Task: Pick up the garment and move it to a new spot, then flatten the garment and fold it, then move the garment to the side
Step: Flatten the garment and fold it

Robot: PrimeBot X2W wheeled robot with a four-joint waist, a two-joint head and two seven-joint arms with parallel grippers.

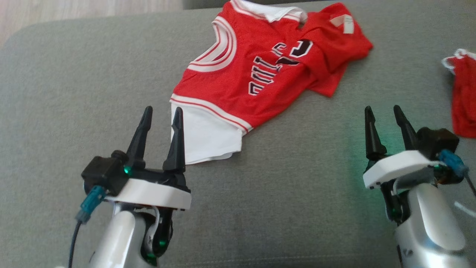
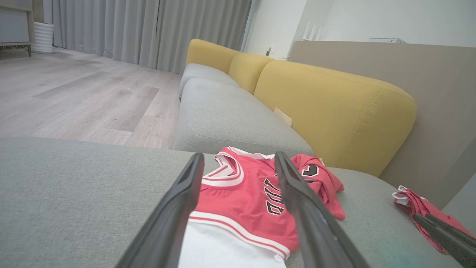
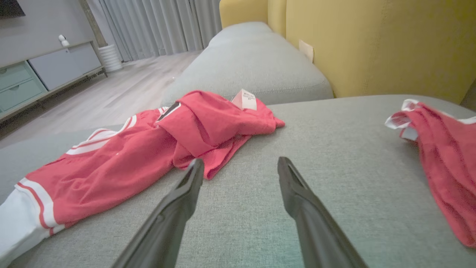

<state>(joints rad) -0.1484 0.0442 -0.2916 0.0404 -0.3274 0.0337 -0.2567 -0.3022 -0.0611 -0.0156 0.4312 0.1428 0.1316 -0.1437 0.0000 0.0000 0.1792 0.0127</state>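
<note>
Garment (image 1: 260, 70): lies on the grey sofa seat (image 1: 81, 82), toward its far edge. It is partly spread, and its right part is folded over the lettering. One white sleeve (image 1: 204, 137) points toward the robot.

Left end effector (image 1: 163, 108): fingers apart, nothing held, positioned at the sleeve's left edge. Contact cannot be confirmed.

Right end effector (image 1: 382, 107): fingers apart, nothing held, over bare cushion and apart from the garment.

A smaller red piece (image 1: 463, 100) lies to the right, well apart from the garment. Bare cushion runs left of the garment and between the two end effectors. Wooden floor (image 1: 55, 11) shows beyond the seat's far left corner. A yellow backrest (image 2: 334, 104) borders the adjoining seat.
</note>
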